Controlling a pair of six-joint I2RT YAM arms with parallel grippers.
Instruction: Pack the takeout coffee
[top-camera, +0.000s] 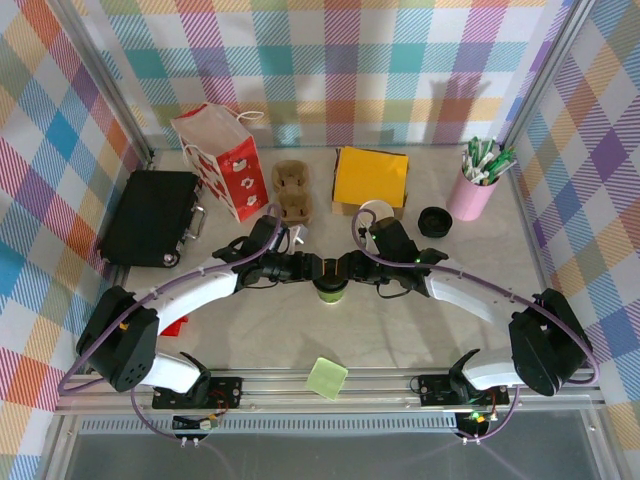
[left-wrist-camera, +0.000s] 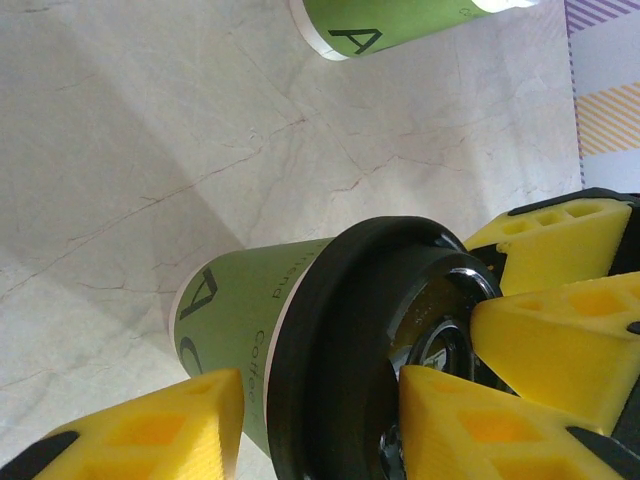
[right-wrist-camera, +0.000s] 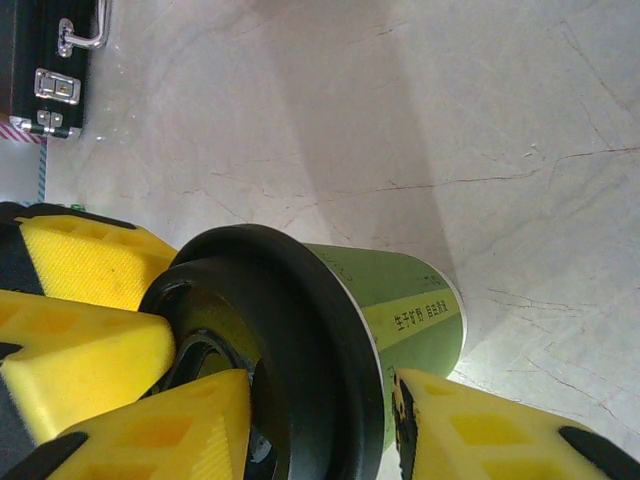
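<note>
Plaid walls (top-camera: 340, 60), perhaps-marble tabletop (top-camera: 400, 335) under cup (top-camera: 331, 291).

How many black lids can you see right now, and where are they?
2. One black lid is seated on the green coffee cup at table centre; a loose lid lies beside the pink pen cup. Others may be hidden from view.

Takeout coffee (top-camera: 331, 291), small paper cup, green printed sides with dark lettering including a large "A", cream-white band under the rim, fitted with a black plastic lid (left-wrist-camera: 340, 350), standing upright at the centre of the pale marbled tabletop (top-camera: 400, 335).
</note>
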